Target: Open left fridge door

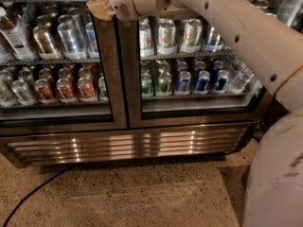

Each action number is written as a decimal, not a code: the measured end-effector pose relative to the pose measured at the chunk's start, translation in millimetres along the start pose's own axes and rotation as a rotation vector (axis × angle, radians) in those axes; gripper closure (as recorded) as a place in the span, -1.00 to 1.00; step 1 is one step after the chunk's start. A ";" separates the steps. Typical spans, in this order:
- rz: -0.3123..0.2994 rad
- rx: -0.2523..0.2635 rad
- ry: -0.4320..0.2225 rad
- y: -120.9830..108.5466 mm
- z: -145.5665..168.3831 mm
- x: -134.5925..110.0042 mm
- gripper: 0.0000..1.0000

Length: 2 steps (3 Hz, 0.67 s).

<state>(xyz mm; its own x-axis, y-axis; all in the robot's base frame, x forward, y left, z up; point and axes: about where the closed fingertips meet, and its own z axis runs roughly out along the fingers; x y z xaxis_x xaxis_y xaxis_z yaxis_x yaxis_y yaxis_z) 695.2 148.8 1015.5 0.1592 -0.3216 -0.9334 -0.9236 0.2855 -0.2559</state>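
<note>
The fridge (132,143) fills the view, a two-door steel drinks cooler with a louvred grille along its base. The left fridge door (106,89) is a glass pane in a steel frame with red and silver cans behind it. It lies flush with its twin. My gripper (97,6) is at the top of the view, against the right edge of the left door's frame, near the seam between the doors. The white arm reaches to it from the right.
The right door (199,65) shows green and blue cans. A black cable (35,193) runs over the speckled floor at lower left. My white base (277,174) fills the lower right corner.
</note>
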 end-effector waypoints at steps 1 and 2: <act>0.000 -0.025 -0.003 2.9 0.1 -1.1 1.00; 0.000 -0.025 -0.003 2.2 -0.1 -0.9 1.00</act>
<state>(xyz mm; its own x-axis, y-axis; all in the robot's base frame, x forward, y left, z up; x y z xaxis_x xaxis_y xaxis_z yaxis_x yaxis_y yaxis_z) 693.0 149.6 1015.8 0.1602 -0.3189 -0.9342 -0.9320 0.2629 -0.2496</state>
